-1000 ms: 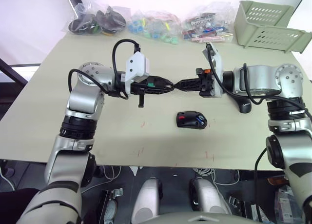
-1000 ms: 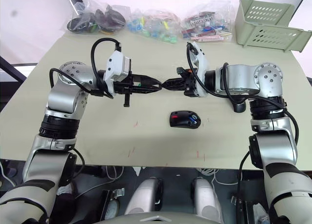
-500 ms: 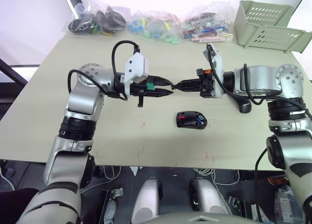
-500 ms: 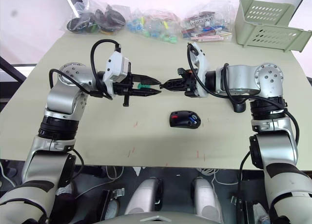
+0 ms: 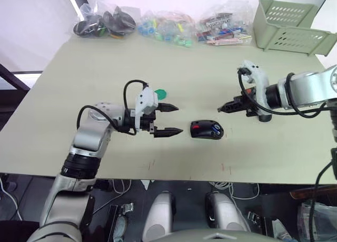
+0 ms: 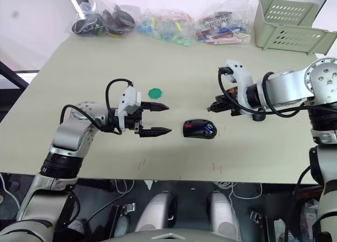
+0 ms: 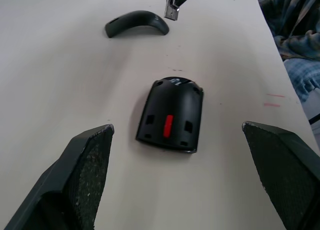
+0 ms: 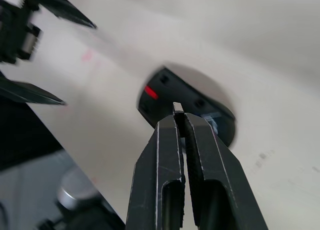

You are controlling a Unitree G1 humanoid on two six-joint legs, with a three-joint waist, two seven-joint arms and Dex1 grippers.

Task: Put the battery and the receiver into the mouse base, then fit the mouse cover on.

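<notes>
There, oval black mouse base [image 5: 207, 130]

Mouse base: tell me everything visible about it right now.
The mouse base is a black oval plastic body lying flat on the beige table, uncovered, with a red part near one end and a blue battery seated in its recess. Nothing grips it: the open left gripper faces it, apart from it, and the right gripper hovers beyond it.

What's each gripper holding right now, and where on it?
Left gripper: open, nothing. Right gripper: pinches the small silver receiver by one end.
</notes>
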